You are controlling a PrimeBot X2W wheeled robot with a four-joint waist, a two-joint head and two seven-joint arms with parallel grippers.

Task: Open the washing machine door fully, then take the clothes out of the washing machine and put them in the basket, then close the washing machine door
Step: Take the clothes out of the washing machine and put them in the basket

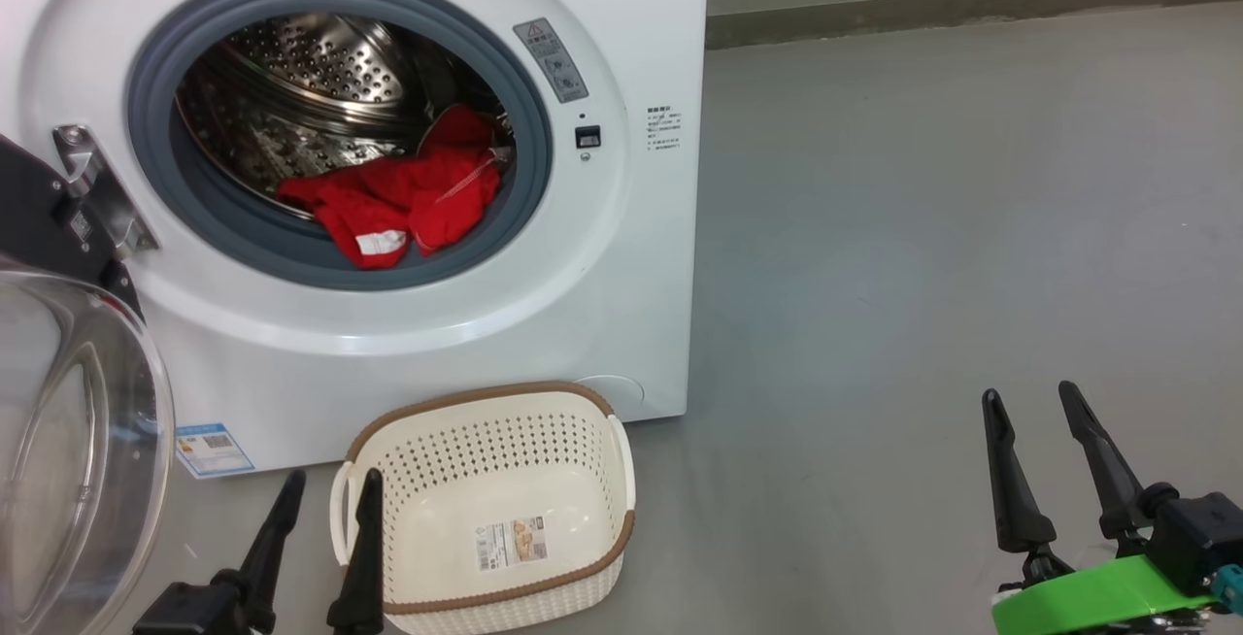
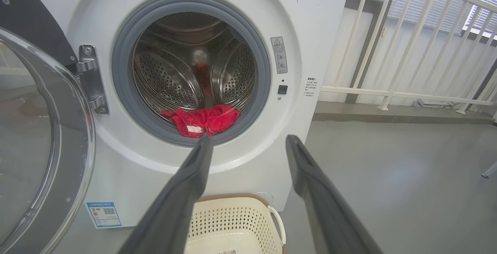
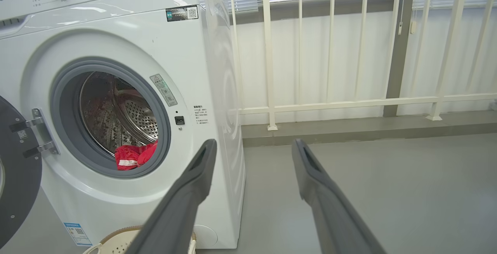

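Already the washing machine door (image 1: 68, 421) hangs swung wide on its hinge at the left of the washing machine (image 1: 621, 256), its clear bowl window bulging outward. Red clothes (image 1: 398, 198) lie bunched at the front of the steel drum (image 1: 320, 57), spilling onto the lower lip of the grey rubber ring (image 1: 532, 140), a white tag showing. The basket (image 1: 486, 400) stands on the grey floor (image 1: 923, 227) just in front of the machine, a paper label on its bottom. The left claw (image 1: 332, 480) is released, fingers spread and grasping nothing, low beside the basket's left handle. The right claw (image 1: 1029, 392) is likewise released and grasps nothing, well apart to the right above the floor.
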